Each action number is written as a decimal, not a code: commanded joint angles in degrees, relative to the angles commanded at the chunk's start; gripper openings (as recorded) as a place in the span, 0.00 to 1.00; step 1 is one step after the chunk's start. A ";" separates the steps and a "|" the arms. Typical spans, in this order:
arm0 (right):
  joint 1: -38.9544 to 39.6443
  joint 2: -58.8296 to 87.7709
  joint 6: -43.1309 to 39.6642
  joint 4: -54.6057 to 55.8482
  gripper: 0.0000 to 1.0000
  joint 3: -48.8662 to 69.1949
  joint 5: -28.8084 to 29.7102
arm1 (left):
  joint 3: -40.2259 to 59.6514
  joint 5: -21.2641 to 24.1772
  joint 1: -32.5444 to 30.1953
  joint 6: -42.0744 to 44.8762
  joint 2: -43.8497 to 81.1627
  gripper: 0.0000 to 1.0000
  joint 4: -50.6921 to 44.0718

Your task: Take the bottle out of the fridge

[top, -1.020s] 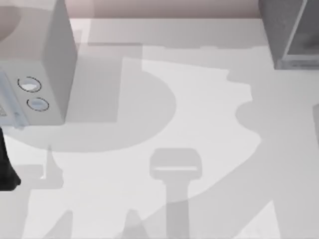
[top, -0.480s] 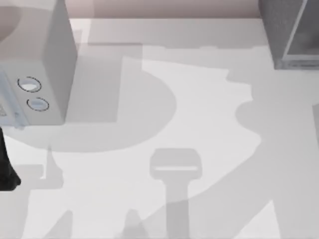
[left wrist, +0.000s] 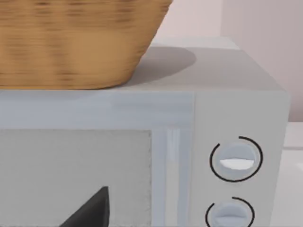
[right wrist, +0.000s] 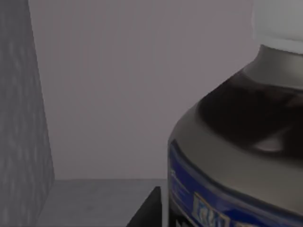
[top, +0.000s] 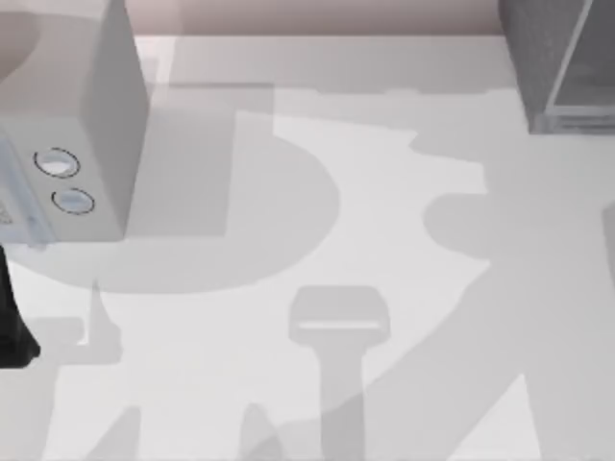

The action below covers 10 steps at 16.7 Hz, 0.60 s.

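The bottle (right wrist: pixel 236 156) looms close in the right wrist view, with a white cap (right wrist: pixel 279 23), a dark body and a blue label band. It stands inside the fridge (right wrist: pixel 19 118), whose speckled grey wall is beside it. A dark edge of my right gripper (right wrist: pixel 147 210) shows just beside the bottle's base; whether it touches the bottle I cannot tell. In the top view the fridge (top: pixel 538 48) fills the far right corner with its pale panel and light frame. My left arm (top: pixel 12 317) is parked at the table's left edge.
A light grey box with two black-ringed dials (top: pixel 67 144) stands at the far left, with a wicker basket (left wrist: pixel 71 42) on top of it. A dark part of my left gripper (left wrist: pixel 90 210) hangs in front of that box. Arm shadows cross the white table (top: pixel 384 192).
The shadow on the right half of the table has spread to the left. The left arm, the dial box and the fridge have not moved.
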 joint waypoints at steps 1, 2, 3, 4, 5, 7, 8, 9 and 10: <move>-0.01 -0.85 0.01 -1.09 0.00 0.44 -0.02 | 0.00 0.00 0.00 0.00 0.00 1.00 0.00; -0.01 -1.59 0.00 -1.79 0.00 0.83 -0.03 | 0.00 0.00 0.00 0.00 0.00 1.00 0.00; -0.01 -2.00 -0.01 -2.06 0.00 1.06 -0.04 | 0.00 0.00 0.00 0.00 0.00 1.00 0.00; -0.01 -2.02 -0.01 -2.07 0.00 1.07 -0.04 | 0.00 0.00 0.00 0.00 0.00 1.00 0.00; -0.01 -2.02 -0.01 -2.07 0.00 1.07 -0.04 | 0.00 0.00 0.00 0.00 0.00 1.00 0.00; -0.02 -1.92 0.08 -1.84 0.00 0.72 -0.09 | 0.00 0.00 0.00 0.00 0.00 1.00 0.00; -0.13 -2.68 0.06 -1.35 0.00 0.02 -0.23 | 0.00 0.00 0.00 0.00 0.00 1.00 0.00; -0.31 -4.03 0.05 -0.61 0.00 -1.20 -0.43 | 0.00 0.00 0.00 0.00 0.00 1.00 0.00; -0.53 -5.71 0.03 0.21 0.00 -2.95 -0.66 | 0.00 0.00 0.00 0.00 0.00 1.00 0.00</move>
